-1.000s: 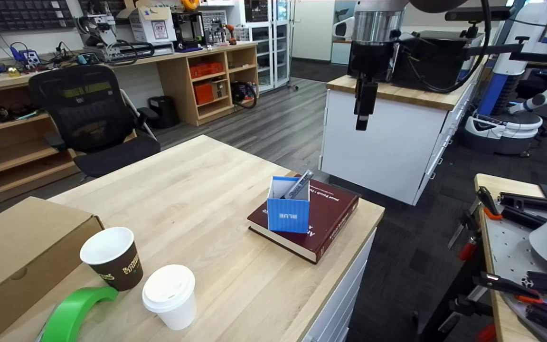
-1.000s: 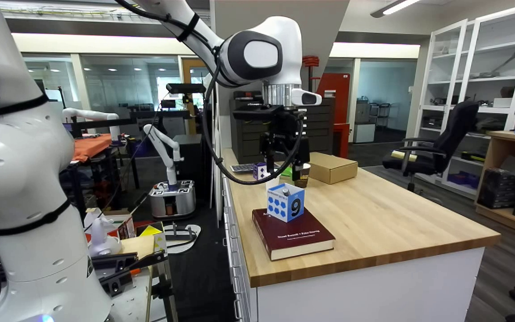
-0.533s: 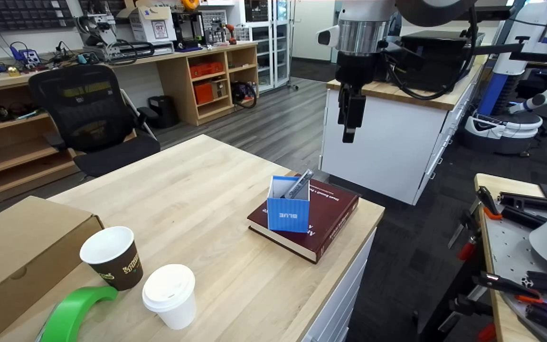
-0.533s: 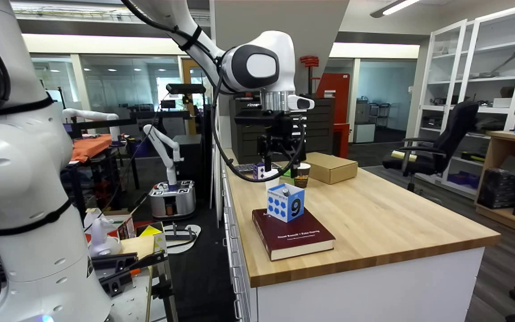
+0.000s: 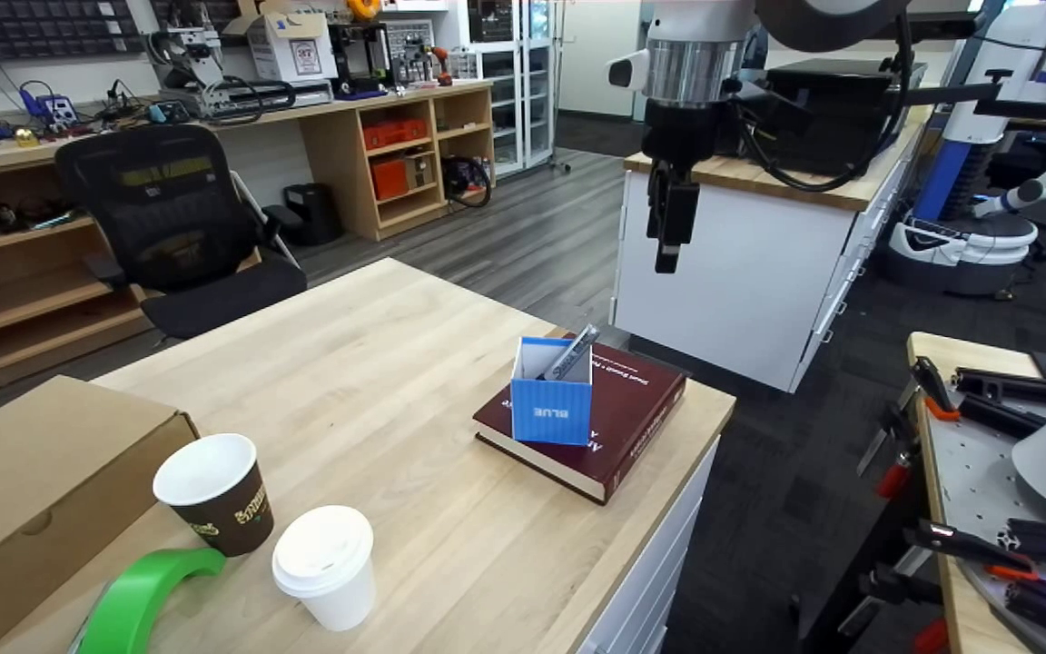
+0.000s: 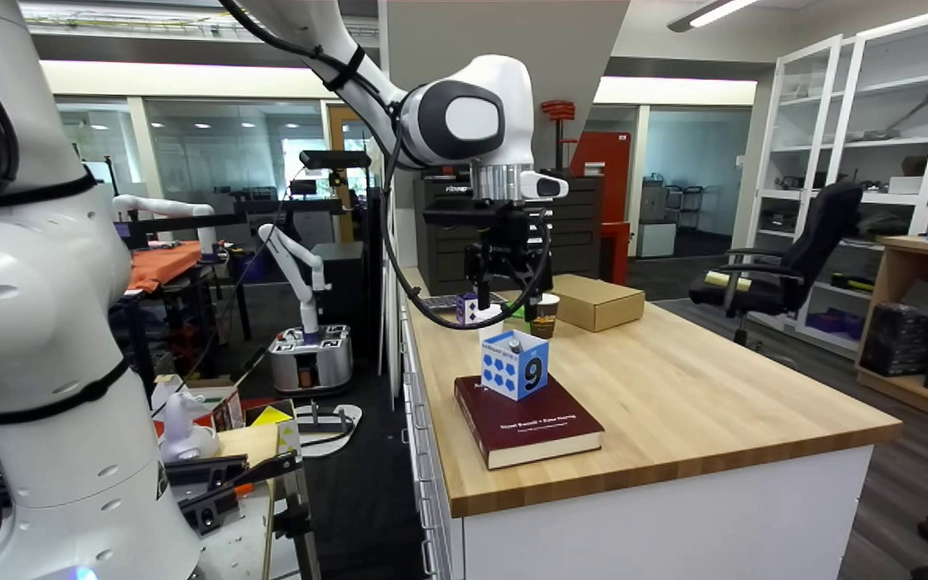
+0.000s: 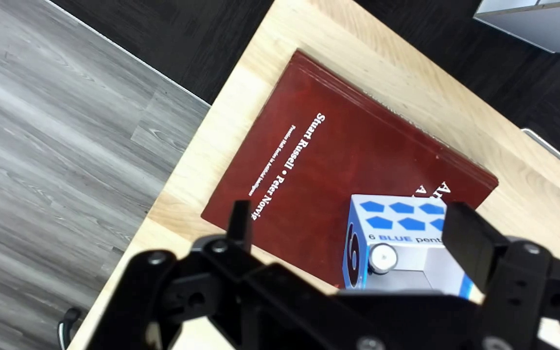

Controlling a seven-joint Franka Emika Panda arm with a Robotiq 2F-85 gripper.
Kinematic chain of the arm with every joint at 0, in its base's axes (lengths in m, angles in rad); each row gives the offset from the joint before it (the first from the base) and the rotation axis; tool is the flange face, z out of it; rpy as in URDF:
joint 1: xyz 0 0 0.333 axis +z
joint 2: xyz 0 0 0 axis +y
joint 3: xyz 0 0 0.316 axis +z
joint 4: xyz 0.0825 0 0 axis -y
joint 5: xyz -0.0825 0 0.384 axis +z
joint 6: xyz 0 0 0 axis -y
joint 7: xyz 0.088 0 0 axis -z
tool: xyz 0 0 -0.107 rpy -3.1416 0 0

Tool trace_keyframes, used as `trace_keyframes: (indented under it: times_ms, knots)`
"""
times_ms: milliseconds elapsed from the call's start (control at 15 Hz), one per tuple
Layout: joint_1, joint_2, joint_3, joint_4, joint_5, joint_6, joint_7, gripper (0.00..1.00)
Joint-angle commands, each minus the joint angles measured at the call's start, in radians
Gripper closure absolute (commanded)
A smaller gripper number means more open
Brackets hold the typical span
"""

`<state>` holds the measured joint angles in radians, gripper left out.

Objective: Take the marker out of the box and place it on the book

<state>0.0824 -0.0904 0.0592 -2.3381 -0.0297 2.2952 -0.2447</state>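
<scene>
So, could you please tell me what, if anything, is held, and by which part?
Nothing: the gripper is open, and the marker sits in the box.

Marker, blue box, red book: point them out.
Marker (image 5: 570,354), in an exterior view: middle of its visible shaft.
Blue box (image 5: 551,406), in an exterior view: side lettered BLUE.
Red book (image 7: 338,163), in the wrist view: its lettered cover.

The white arm (image 6: 312,28) slopes down toward a bent wrist (image 6: 515,121); beneath it the black gripper (image 7: 348,218) points straight down, its two fingers (image 7: 467,238) spread wide apart.
</scene>
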Motion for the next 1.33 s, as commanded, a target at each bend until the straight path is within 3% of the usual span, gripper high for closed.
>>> trace_keyframes:
  times_ms: [0, 400, 1267]
  knots:
    - [-0.007, 0.034, -0.008, -0.003, 0.011, 0.063, -0.008, 0.0]
    - [-0.001, 0.131, 0.009, 0.03, 0.02, 0.151, -0.021, 0.0]
    - [0.047, 0.238, 0.088, 0.131, -0.03, 0.123, -0.017, 0.0]
